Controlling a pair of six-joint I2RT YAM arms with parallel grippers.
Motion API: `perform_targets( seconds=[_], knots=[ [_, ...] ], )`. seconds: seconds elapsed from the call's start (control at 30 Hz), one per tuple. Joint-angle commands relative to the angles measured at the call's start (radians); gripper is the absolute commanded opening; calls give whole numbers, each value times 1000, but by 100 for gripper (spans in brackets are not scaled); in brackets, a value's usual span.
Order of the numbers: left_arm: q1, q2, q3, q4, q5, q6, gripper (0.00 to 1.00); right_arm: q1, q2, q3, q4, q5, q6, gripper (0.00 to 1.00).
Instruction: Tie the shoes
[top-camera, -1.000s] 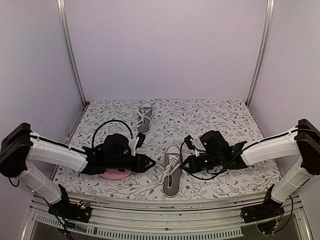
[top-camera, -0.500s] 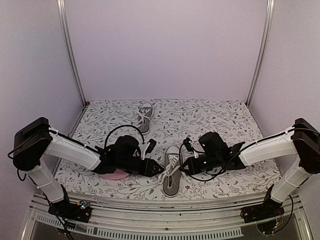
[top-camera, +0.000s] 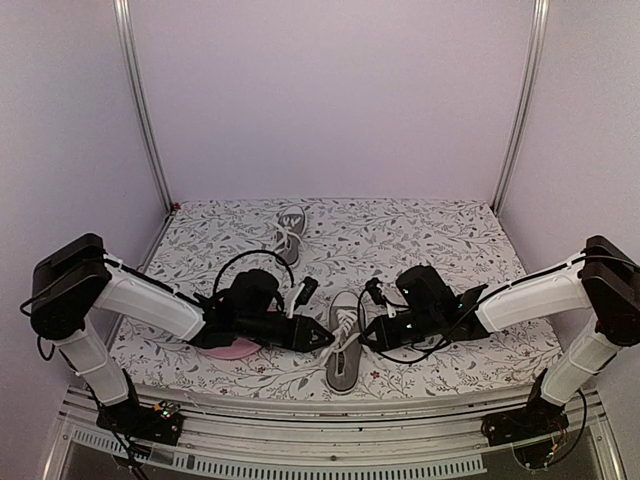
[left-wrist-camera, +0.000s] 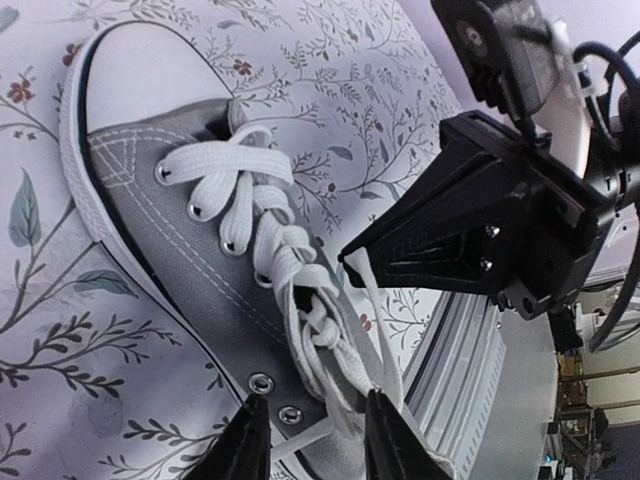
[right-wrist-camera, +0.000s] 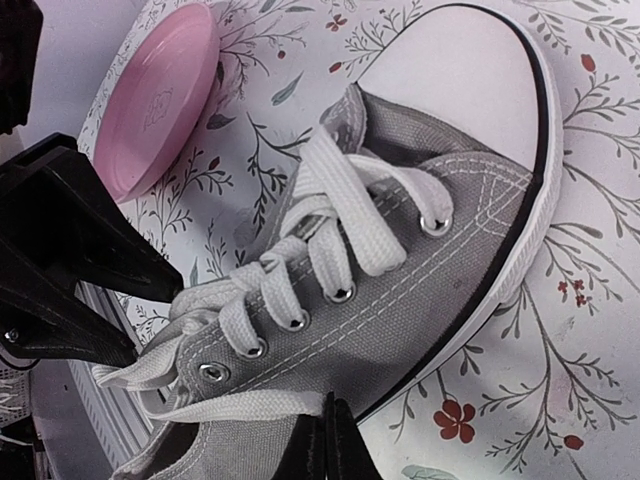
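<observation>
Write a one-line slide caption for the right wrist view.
Grey sneaker, pink plate beyond; right fingers pinch one white lace.

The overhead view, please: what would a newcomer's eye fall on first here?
Two black grippers meet over a small grey canvas sneaker at the front: the right gripper pinches its white lace, the left gripper stands open alongside. A second grey sneaker lies alone at the back, and a round pink plate peeks from under the left arm.

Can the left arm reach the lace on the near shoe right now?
Likely yes. The left end effector is open right at the lace of the near shoe, nothing between them; the right end effector pinches that strand from the opposite side.
</observation>
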Motion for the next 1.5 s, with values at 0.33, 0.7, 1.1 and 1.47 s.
perform_targets(
  seconds=[0.33,0.7,1.1,1.47],
  knots=[
    [-16,64,12,73,31,-34,22,6,9,18,28,-18,-8,2],
    [5,0,-15,42,-38,-22,0,30,-19,60,-16,31,-34,2],
    [26,-38,26,-44,-60,38,0,32,39,162,-36,41,-73,2],
    [44,-28,42,-54,-68,85,0,62,111,211,-44,15,-96,2]
  ],
)
